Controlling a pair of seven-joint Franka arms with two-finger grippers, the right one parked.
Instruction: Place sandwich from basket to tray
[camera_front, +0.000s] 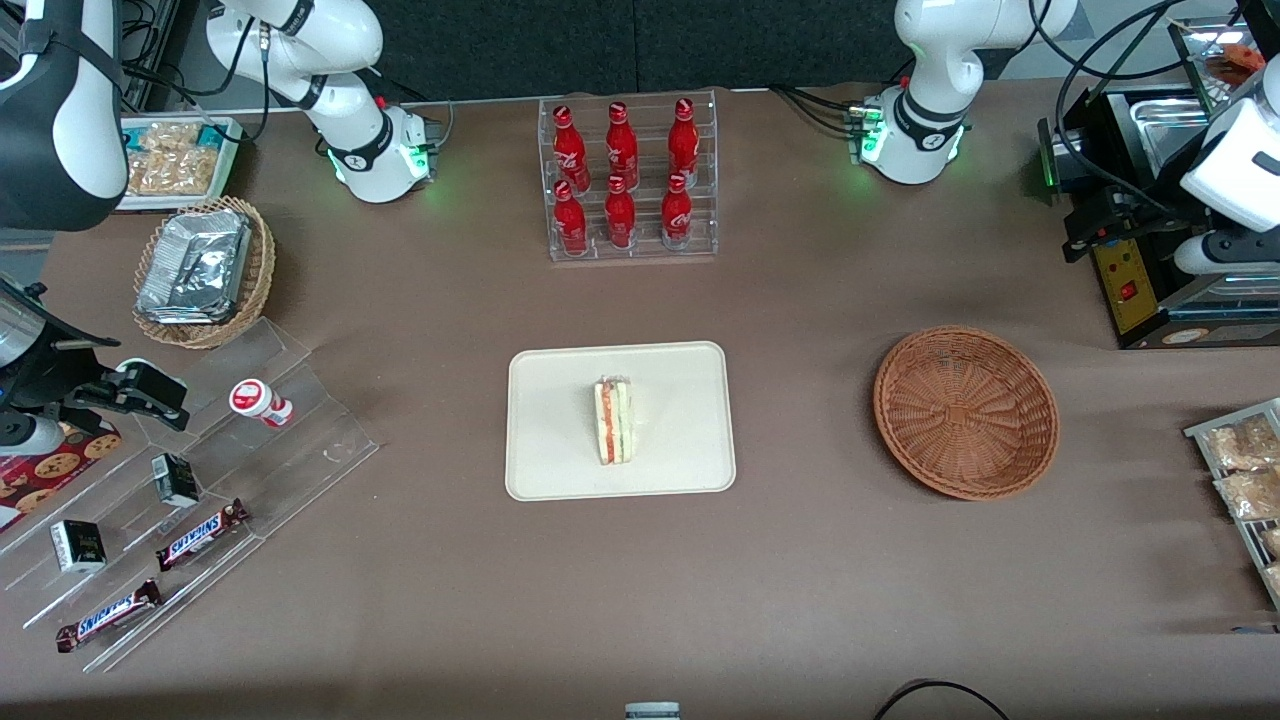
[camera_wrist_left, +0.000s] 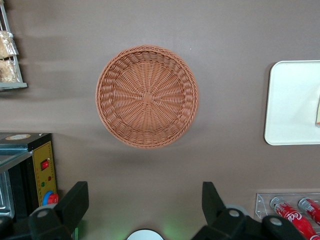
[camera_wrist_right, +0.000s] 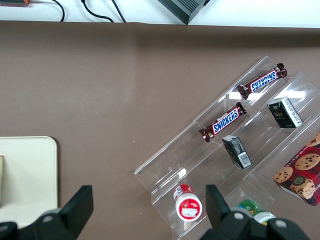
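The sandwich (camera_front: 614, 420), a white wedge with orange-red and green layers, stands on its edge in the middle of the cream tray (camera_front: 560, 400). In the left wrist view only a sliver of the sandwich (camera_wrist_left: 318, 106) shows on the tray (camera_wrist_left: 292, 102). The reddish-brown basket (camera_front: 966, 411) sits beside the tray toward the working arm's end, with nothing in it. My gripper (camera_wrist_left: 145, 200) hangs high above the table between the basket (camera_wrist_left: 147, 96) and the arm's base. It is open and holds nothing.
A clear rack of red bottles (camera_front: 630, 180) stands farther from the front camera than the tray. A black appliance with a yellow panel (camera_front: 1130, 280) and a rack of snack packs (camera_front: 1245, 470) lie at the working arm's end. Stepped acrylic racks (camera_front: 200, 480) with candy bars lie at the parked arm's end.
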